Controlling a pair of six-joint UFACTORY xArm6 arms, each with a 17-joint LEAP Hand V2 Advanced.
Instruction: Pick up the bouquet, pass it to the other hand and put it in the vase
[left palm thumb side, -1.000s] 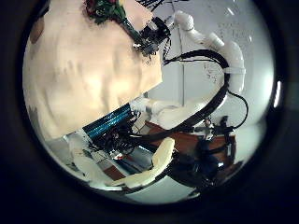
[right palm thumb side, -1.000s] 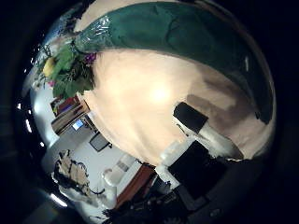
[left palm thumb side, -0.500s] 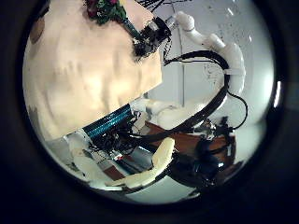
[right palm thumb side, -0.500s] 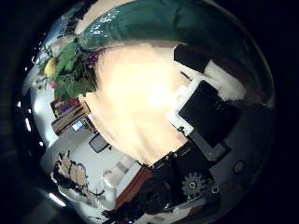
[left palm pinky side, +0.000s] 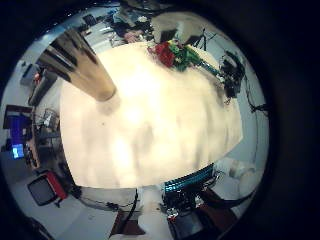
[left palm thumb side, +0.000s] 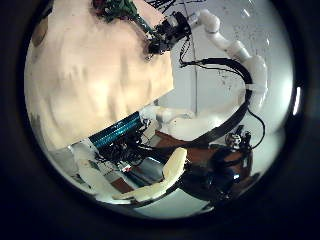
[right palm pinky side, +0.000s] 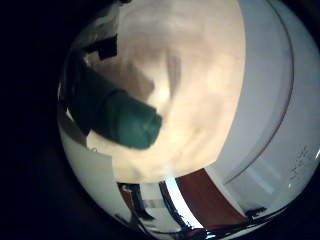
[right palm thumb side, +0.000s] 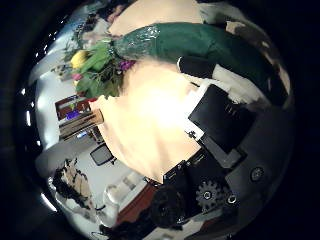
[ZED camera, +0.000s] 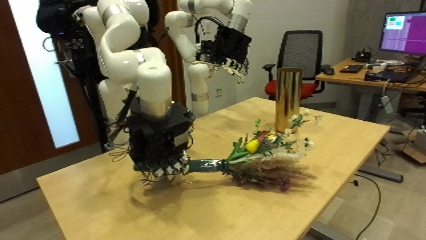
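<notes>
In the outside view the bouquet (ZED camera: 260, 158), with yellow, red and purple flowers and a dark green wrap, lies on the light wooden table (ZED camera: 93, 205). My right hand (ZED camera: 163, 148) is down on the wrap's end with its fingers curled round it. The right thumb side palm view shows the wrap (right palm thumb side: 190, 42) close, with a finger (right palm thumb side: 198, 68) against it. The right little finger side palm view shows the wrap's end (right palm pinky side: 128, 118). The tall gold vase (ZED camera: 286, 95) stands upright behind the flowers. My left hand (ZED camera: 229, 45) hangs high above the table, open and holding nothing. The left little finger side palm view shows the vase (left palm pinky side: 80, 65) and the bouquet (left palm pinky side: 182, 52).
An office chair (ZED camera: 306, 55) and a desk with a monitor (ZED camera: 402, 30) stand behind the table. The left thumb side palm view shows my right arm (left palm thumb side: 235, 60) reaching down to the table.
My right hand's fingers have curled in towards the green wrap and now touch it. The bouquet still lies on the table. The left hand has barely moved.
</notes>
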